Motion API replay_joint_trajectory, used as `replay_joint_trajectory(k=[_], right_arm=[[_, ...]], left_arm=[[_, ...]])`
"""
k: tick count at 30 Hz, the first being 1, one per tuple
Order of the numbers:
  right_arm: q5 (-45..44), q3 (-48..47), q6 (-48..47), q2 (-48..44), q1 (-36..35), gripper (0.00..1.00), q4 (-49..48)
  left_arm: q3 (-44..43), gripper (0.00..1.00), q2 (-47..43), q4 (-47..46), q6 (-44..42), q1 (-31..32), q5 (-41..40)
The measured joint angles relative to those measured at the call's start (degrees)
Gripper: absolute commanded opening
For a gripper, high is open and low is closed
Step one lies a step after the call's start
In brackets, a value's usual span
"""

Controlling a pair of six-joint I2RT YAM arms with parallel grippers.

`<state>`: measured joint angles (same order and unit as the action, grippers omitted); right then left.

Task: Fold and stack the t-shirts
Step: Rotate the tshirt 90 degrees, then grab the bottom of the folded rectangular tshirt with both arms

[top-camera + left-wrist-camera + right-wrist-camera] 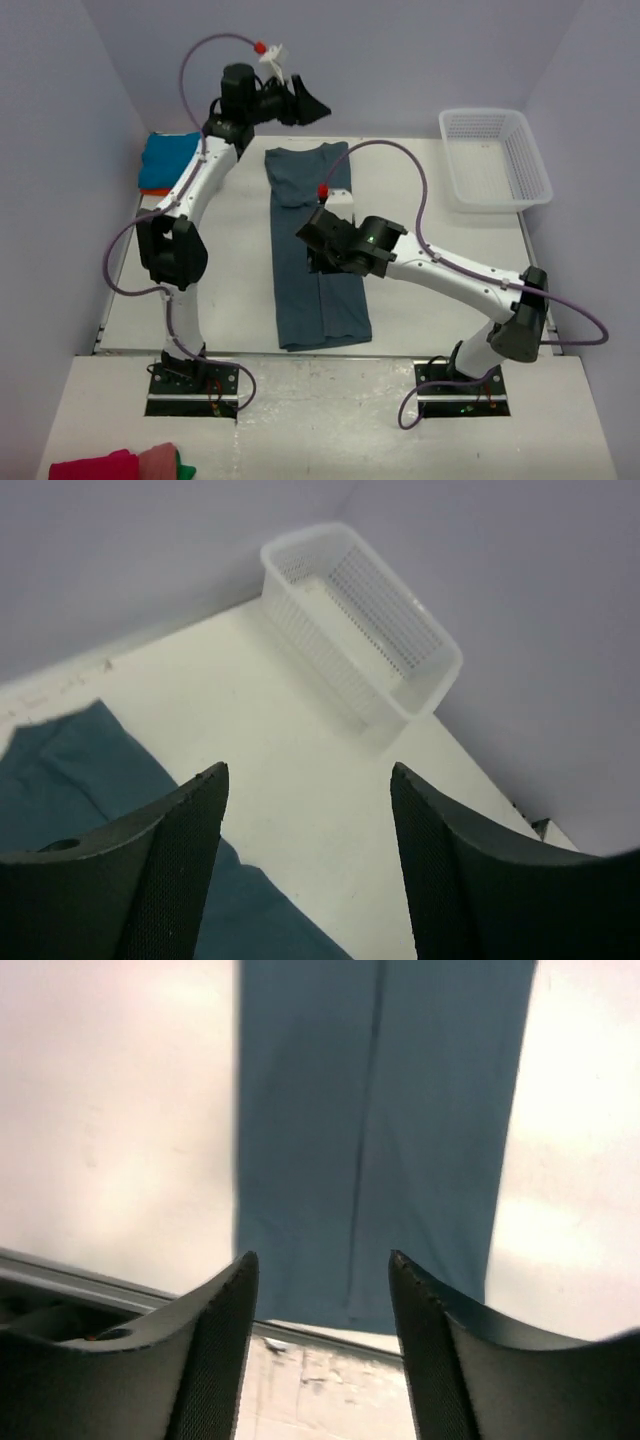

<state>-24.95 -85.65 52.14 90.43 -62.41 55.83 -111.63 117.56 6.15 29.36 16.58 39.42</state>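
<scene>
While the gray-blue shirt [322, 305] is spread flat down the middle of the counter [420, 290], neither tool is closed on it. The shirt is seen folded into a long, thin strip. Its collar end is turned to the far wall, and its bottom hem is laid close to the near edge of the counter.

The right tool [318, 262] is held above the middle of this strip. In the right wrist view, its two fingers [215, 1350] are spread apart, and nothing is held between them. The blue cloth [370, 1130] is seen lower down, past the fingers.

The left tool [318, 108] is lifted high near the far wall, above the collar end of the strip. Its fingers [180, 860] are spread apart too, and nothing is gripped. A corner of the shirt [70, 770] is seen under it.

The bright blue shirt [168, 158] is folded and placed at the far left of the counter. It is stacked on the orange shirt [152, 189], of which only an edge is seen.

A white basket [492, 165] is set at the far right corner, well apart from all the shirts.

A pink cloth [100, 466] and a bit of green cloth [180, 468] are seen at the bottom left, in front of the counter.
</scene>
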Motion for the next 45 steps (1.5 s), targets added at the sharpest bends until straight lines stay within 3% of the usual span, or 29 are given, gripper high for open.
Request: replay_joint_trajectory(k=[1, 3, 5, 9, 12, 14, 16, 19, 25, 33, 38, 45], right_arm=[[-0.96, -3.34, -1.29, -0.33, -0.39, 0.77, 0.26], [-3.76, -6.97, -3.30, -2.21, -0.96, 0.97, 0.46], [-6.62, -6.12, -4.85, -5.70, 0.07, 0.99, 1.51], [-7.91, 4.35, -8.98, -15.65, 7.72, 0.99, -0.33], [-3.58, 15.58, -9.79, -23.91, 13.66, 0.89, -2.34], [1.38, 23.47, -9.79, -30.25, 17.66, 0.81, -4.85], [6.10, 30.25, -9.42, -36.22, 20.35, 0.74, -7.56], [13.73, 38.95, -8.26, -43.10, 20.46, 0.73, -12.28], [23.47, 47.67, -4.52, -40.83, 20.41, 0.73, -20.87], [29.18, 57.07, 1.79, -40.22, 20.28, 0.73, -27.56], [29.20, 61.77, 6.47, -40.37, 18.38, 0.71, -30.47], [26.82, 63.76, 14.49, -39.34, 9.64, 0.70, -31.08]], left_arm=[[-5.53, 0.68, -0.85, 2.25, -0.26, 0.02, -0.76], [-14.93, 0.66, -4.33, 7.30, -0.33, 0.04, -3.04], [-14.23, 0.62, -12.15, 10.78, 0.35, 0.11, -5.49], [8.85, 0.60, -34.71, 14.08, 1.51, 1.33, -12.35], [24.41, 0.57, -45.64, 18.23, 1.44, 2.89, -17.35], [33.38, 0.56, -50.16, 22.67, 1.46, 3.32, -20.46], [40.46, 0.47, -51.76, 26.93, 1.60, 3.58, -23.54], [48.63, 0.48, -54.16, 33.07, 1.57, 4.26, -26.95], [59.30, 0.49, -62.69, 38.29, 2.60, 4.63, -29.33], [71.49, 0.48, -65.57, 38.60, 5.75, 4.83, -28.46], [74.60, 0.47, -65.64, 38.38, 7.30, 4.83, -27.39], [75.01, 0.47, -65.68, 38.05, 7.69, 4.87, -27.06]])
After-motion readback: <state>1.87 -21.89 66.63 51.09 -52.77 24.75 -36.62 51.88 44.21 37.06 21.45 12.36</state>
